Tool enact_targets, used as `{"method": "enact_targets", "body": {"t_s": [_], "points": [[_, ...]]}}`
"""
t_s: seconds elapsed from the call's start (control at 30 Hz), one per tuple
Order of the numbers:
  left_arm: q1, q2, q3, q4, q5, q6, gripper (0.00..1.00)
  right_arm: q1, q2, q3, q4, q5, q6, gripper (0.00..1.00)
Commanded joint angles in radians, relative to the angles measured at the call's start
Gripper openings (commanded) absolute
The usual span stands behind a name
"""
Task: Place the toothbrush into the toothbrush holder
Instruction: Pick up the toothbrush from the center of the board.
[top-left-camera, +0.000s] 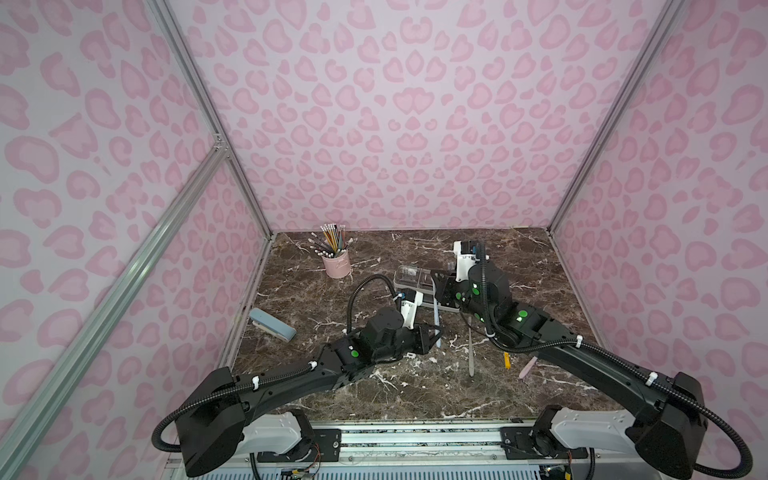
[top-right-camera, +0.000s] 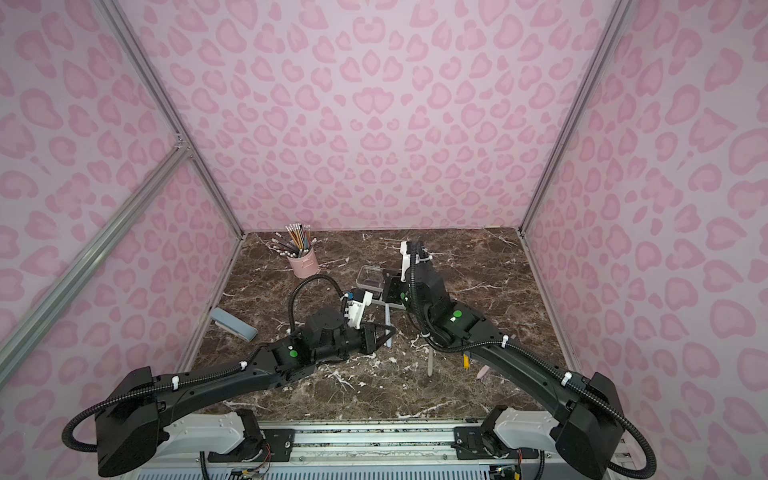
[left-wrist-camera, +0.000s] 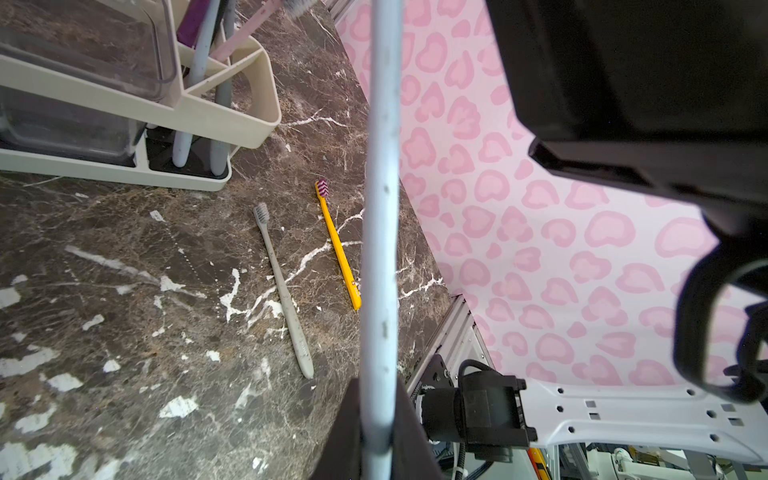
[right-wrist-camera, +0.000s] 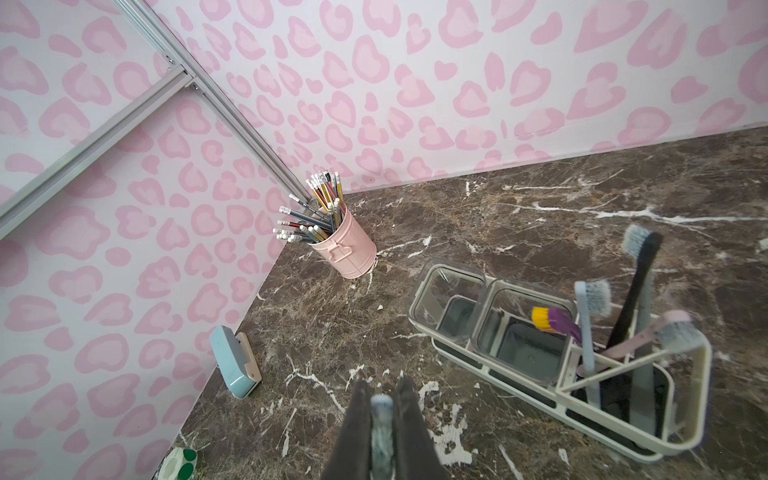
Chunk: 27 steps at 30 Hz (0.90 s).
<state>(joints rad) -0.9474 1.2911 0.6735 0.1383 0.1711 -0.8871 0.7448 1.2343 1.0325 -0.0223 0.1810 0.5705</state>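
Observation:
A pale blue toothbrush (top-left-camera: 436, 324) hangs between both grippers above the marble table, just in front of the toothbrush holder (top-left-camera: 406, 277). My left gripper (left-wrist-camera: 376, 399) is shut on its handle (left-wrist-camera: 380, 208). My right gripper (right-wrist-camera: 381, 401) is shut on the bristle end. The holder is a cream caddy (right-wrist-camera: 702, 374) with two clear lidded boxes and a divided compartment. Several toothbrushes stand in that compartment (left-wrist-camera: 232, 120). The right arm hides much of the holder in both top views.
Grey (left-wrist-camera: 282, 291), yellow (left-wrist-camera: 338, 249) and pink (top-left-camera: 528, 368) toothbrushes lie on the table near the right arm. A pink pencil cup (right-wrist-camera: 347, 245) stands at the back left. A blue stapler (right-wrist-camera: 235, 361) lies by the left wall.

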Motion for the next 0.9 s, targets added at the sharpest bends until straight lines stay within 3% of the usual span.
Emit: {"method": "enact_targets", "body": {"t_s": [0.0, 0.13, 0.23, 0.43, 0.77, 0.87], "points": [[0.001, -0.010, 0.009, -0.005, -0.029, 0.013, 0.03, -0.004, -0.027, -0.003, 0.016, 0.004, 0.005, 0.24], [0.001, -0.025, 0.025, -0.078, -0.069, 0.051, 0.03, -0.038, -0.048, 0.002, -0.008, -0.079, 0.018, 0.48], [0.001, -0.040, 0.034, -0.133, -0.104, 0.084, 0.03, -0.096, -0.036, 0.014, -0.034, -0.239, 0.037, 0.57], [0.001, -0.052, 0.052, -0.220, -0.154, 0.136, 0.03, -0.196, 0.009, 0.017, -0.033, -0.504, 0.055, 0.62], [0.001, -0.015, 0.065, -0.291, -0.164, 0.177, 0.03, -0.200, 0.058, 0.037, -0.039, -0.581, 0.020, 0.62], [0.001, -0.018, 0.064, -0.296, -0.169, 0.183, 0.03, -0.200, 0.077, 0.041, -0.044, -0.594, 0.014, 0.57]]}}
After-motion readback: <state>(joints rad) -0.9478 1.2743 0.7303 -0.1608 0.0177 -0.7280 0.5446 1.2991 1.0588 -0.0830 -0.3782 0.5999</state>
